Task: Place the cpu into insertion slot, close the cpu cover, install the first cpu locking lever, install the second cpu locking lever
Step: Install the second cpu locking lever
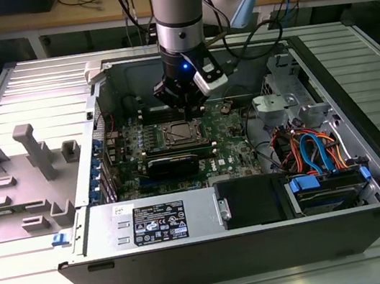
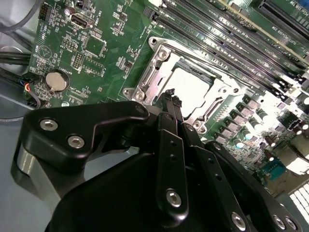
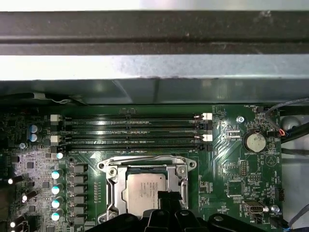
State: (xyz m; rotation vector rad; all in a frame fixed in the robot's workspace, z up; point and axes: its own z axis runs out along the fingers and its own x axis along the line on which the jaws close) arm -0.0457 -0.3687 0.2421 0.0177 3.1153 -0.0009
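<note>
The cpu (image 3: 143, 189) lies flat in the socket on the green motherboard, its silvery top showing (image 2: 192, 86). The cpu cover (image 3: 112, 180) lies down around it as a metal frame, the chip visible through its window (image 2: 155, 71). In the exterior view the socket (image 1: 183, 134) sits mid-board, with my gripper (image 1: 185, 103) hanging just above its far edge. The black fingertips (image 2: 170, 96) are pressed together with nothing between them, close over one edge of the frame. In the first wrist view the gripper (image 3: 166, 195) overlaps a corner of the chip. I cannot make out how the locking levers stand.
Memory slots (image 3: 130, 130) run beside the socket and a coin battery (image 3: 254, 142) sits near it. The open case wall (image 1: 127, 69) rises behind. Coloured cables (image 1: 308, 148) and a drive bay lie at the exterior view's right; a grey fixture (image 1: 27, 151) stands at its left.
</note>
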